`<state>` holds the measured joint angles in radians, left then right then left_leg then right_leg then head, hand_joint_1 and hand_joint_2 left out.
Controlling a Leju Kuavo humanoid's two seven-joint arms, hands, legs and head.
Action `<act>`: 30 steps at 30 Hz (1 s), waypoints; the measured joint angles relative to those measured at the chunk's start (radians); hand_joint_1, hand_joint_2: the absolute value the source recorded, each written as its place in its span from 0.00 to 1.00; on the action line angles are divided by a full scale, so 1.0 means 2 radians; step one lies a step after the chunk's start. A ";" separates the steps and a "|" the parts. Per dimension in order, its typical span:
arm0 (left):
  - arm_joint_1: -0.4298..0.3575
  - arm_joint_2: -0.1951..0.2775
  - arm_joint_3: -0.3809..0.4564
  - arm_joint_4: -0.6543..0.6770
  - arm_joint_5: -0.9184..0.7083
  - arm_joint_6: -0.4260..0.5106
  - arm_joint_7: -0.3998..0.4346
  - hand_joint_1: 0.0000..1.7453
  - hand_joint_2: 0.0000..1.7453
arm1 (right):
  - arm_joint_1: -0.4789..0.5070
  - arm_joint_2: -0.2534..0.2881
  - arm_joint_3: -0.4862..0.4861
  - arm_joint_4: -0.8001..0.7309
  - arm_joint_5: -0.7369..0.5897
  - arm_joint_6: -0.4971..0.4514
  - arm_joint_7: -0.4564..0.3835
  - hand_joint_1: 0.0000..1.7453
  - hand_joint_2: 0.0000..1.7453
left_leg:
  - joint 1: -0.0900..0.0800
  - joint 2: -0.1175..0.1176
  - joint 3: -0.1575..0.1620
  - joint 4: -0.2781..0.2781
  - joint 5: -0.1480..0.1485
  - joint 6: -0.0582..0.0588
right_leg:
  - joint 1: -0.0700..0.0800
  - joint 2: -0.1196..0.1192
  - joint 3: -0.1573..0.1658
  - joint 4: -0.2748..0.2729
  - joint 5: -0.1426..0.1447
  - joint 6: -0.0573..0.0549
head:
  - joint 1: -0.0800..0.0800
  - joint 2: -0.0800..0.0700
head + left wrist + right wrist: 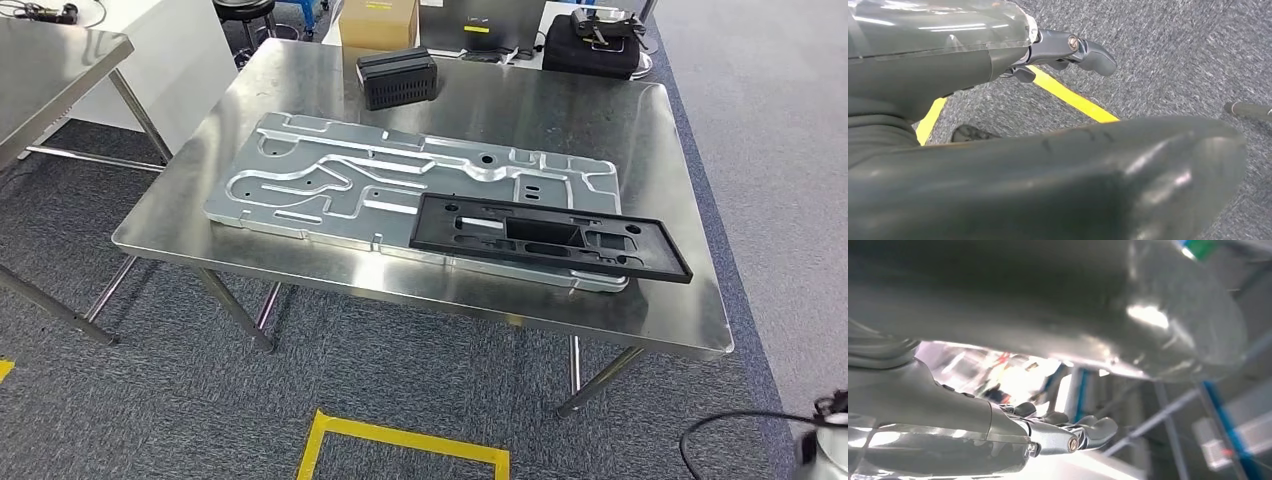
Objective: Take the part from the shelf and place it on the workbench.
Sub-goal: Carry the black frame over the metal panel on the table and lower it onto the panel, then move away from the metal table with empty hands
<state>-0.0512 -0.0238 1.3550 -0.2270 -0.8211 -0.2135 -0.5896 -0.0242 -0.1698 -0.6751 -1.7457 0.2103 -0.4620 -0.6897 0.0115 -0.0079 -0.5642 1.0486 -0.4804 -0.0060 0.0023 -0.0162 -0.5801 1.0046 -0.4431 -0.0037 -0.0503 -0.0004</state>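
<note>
A flat black plastic frame part (550,237) lies on a large silver stamped metal plate (330,180), at the plate's near right end. Both rest on the steel workbench (600,110) ahead of me. My left hand (1058,47) hangs over grey carpet with its fingers stretched out and nothing in them. In the right wrist view my right hand (1058,435) has its fingers loosely extended and holds nothing. A bit of my right arm (825,440) shows at the lower right corner of the head view, well short of the bench.
A black ribbed box (397,77) stands at the back of the bench, with a cardboard box (378,22) and a black case (592,42) behind it. Another steel table (50,60) stands at the left. Yellow floor tape (400,440) marks the carpet before the bench.
</note>
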 joint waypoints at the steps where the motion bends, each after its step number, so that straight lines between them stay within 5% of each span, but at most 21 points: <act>1: 0.000 -0.001 0.001 0.000 0.001 -0.001 0.000 0.00 0.00 | 0.013 0.010 -0.023 0.007 0.009 0.018 -0.002 0.00 0.00 | -0.001 0.000 0.006 -0.012 0.002 0.003 | 0.001 0.001 -0.001 0.002 0.000 0.002 | 0.000 0.000; 5: 0.001 -0.008 0.008 0.000 0.003 -0.005 0.000 0.00 0.00 | 0.039 0.052 -0.126 0.063 0.069 0.098 -0.002 0.00 0.00 | -0.001 0.001 0.005 -0.018 0.010 0.016 | -0.002 0.003 -0.003 0.008 -0.007 0.013 | 0.000 0.000; 7: 0.000 -0.010 0.010 0.000 0.003 -0.005 0.000 0.00 0.00 | 0.043 0.064 -0.166 0.087 0.087 0.109 -0.003 0.00 0.00 | 0.000 0.002 0.000 -0.022 0.016 0.021 | -0.004 0.006 -0.018 0.047 -0.042 0.019 | 0.000 0.000; 10: 0.000 -0.011 0.011 0.000 0.003 -0.005 0.000 0.00 0.00 | 0.045 0.079 -0.208 0.112 0.098 0.115 -0.003 0.00 0.00 | 0.000 0.003 -0.013 -0.021 0.025 0.022 | -0.008 0.007 -0.046 0.134 -0.092 0.024 | 0.000 0.000; 12: 0.000 -0.011 0.011 0.000 0.003 -0.005 0.000 0.00 0.00 | 0.045 0.086 -0.225 0.122 0.102 0.117 -0.003 0.00 0.00 | 0.000 0.003 -0.022 -0.020 0.031 0.019 | -0.012 0.007 -0.026 0.121 -0.082 0.026 | 0.000 0.000; 15: -0.002 -0.012 0.011 0.000 0.003 -0.005 0.001 0.00 0.00 | 0.043 0.091 -0.242 0.130 0.106 0.119 -0.003 0.00 0.00 | 0.000 0.004 -0.030 -0.017 0.039 0.012 | -0.014 0.008 0.046 0.014 -0.051 0.025 | 0.000 0.000; 17: -0.002 -0.013 0.011 0.000 0.003 -0.005 0.001 0.00 0.00 | 0.042 0.094 -0.249 0.134 0.109 0.121 -0.001 0.00 0.00 | 0.000 0.004 -0.031 -0.018 0.045 0.005 | -0.011 0.009 0.062 -0.014 -0.048 0.019 | 0.000 0.000; 20: -0.002 -0.013 0.012 0.000 0.003 -0.009 0.003 0.00 0.00 | 0.038 0.099 -0.264 0.147 0.130 0.123 0.011 0.00 0.00 | 0.001 0.003 -0.034 -0.017 0.046 -0.005 | -0.010 0.009 0.054 -0.015 -0.037 0.006 | 0.000 0.000; 22: -0.001 -0.014 0.013 0.000 0.002 -0.011 0.005 0.00 0.00 | 0.033 0.102 -0.277 0.171 0.154 0.115 0.012 0.00 0.00 | 0.002 0.003 -0.046 0.014 0.011 -0.008 | -0.010 0.008 0.043 -0.017 -0.026 -0.003 | 0.000 0.000; 24: -0.001 -0.015 0.014 0.000 0.001 -0.012 0.007 0.00 0.00 | 0.028 0.104 -0.292 0.209 0.179 0.103 0.009 0.00 0.00 | 0.002 0.003 -0.061 0.077 -0.040 -0.009 | -0.007 0.006 0.031 -0.017 -0.017 -0.007 | 0.000 0.000; 26: -0.001 -0.015 0.014 0.000 -0.001 -0.012 0.008 0.00 0.00 | 0.025 0.106 -0.306 0.251 0.207 0.090 0.008 0.00 0.00 | 0.001 0.003 -0.060 0.120 -0.054 -0.008 | -0.003 0.006 0.018 -0.015 -0.008 -0.009 | 0.000 0.000; 28: -0.001 -0.015 0.015 0.000 -0.002 -0.012 0.009 0.00 0.00 | 0.022 0.106 -0.319 0.290 0.238 0.081 0.017 0.00 0.00 | -0.001 0.003 -0.026 0.095 -0.032 -0.004 | 0.001 0.006 0.005 -0.011 -0.001 -0.009 | 0.000 0.000; 30: -0.003 -0.015 0.015 0.000 -0.002 -0.011 0.009 0.00 0.00 | 0.019 0.106 -0.329 0.324 0.261 0.074 0.029 0.00 0.00 | -0.005 0.003 0.029 0.021 -0.021 0.005 | 0.003 0.006 -0.004 -0.006 0.005 -0.008 | 0.000 0.000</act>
<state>-0.0576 -0.0543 1.3854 -0.2270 -0.8256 -0.2358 -0.5707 0.0139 0.0430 -1.3332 -1.0979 0.7329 -0.3134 -0.6321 0.0021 -0.0021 -0.5068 1.0906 -0.5225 0.0050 0.0088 -0.0046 -0.5885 0.9930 -0.4337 -0.0193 -0.0502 -0.0004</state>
